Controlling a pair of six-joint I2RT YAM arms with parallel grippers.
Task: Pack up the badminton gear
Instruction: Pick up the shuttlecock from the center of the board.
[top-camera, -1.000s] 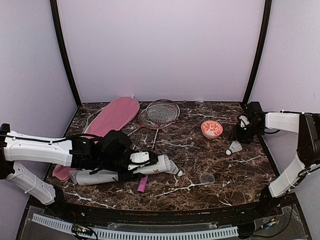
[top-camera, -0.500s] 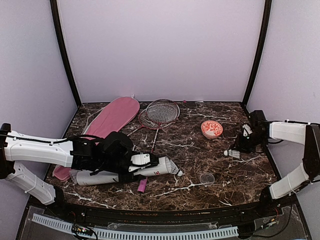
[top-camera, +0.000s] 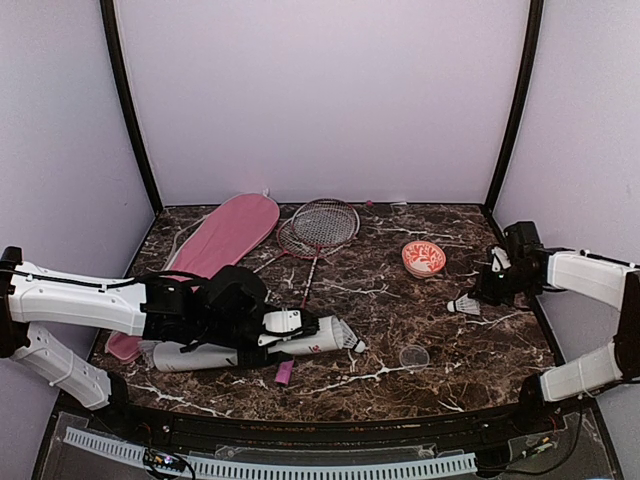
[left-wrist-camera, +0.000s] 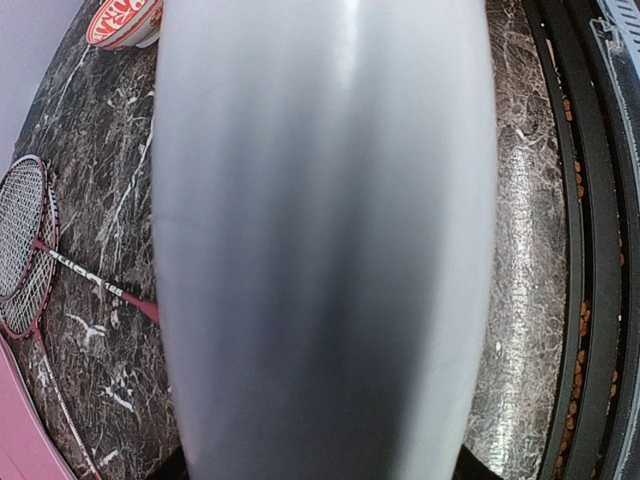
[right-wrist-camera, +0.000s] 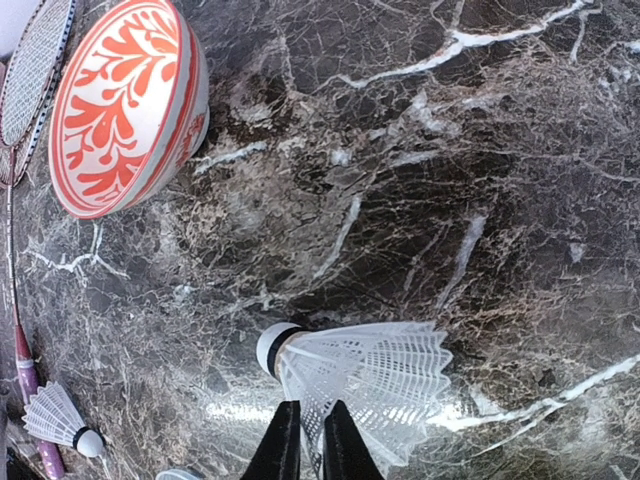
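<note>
right jaws are clenched on the feather skirt of a shuttlecock (right-wrist-camera: 365, 378), cork pointing left toward the tube (top-camera: 305, 336), well apart; the tube is held lengthwise left-to-right above the bench (top-camera: 400, 300), left jaws clamped round it, its right end nearer the shuttlecock

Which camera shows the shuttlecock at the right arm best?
Right wrist view: the shuttlecock is large and sharp, pinched by the right gripper. The top view shows a tiny speck; the left wrist view, filled by the tube, misses it.
</note>
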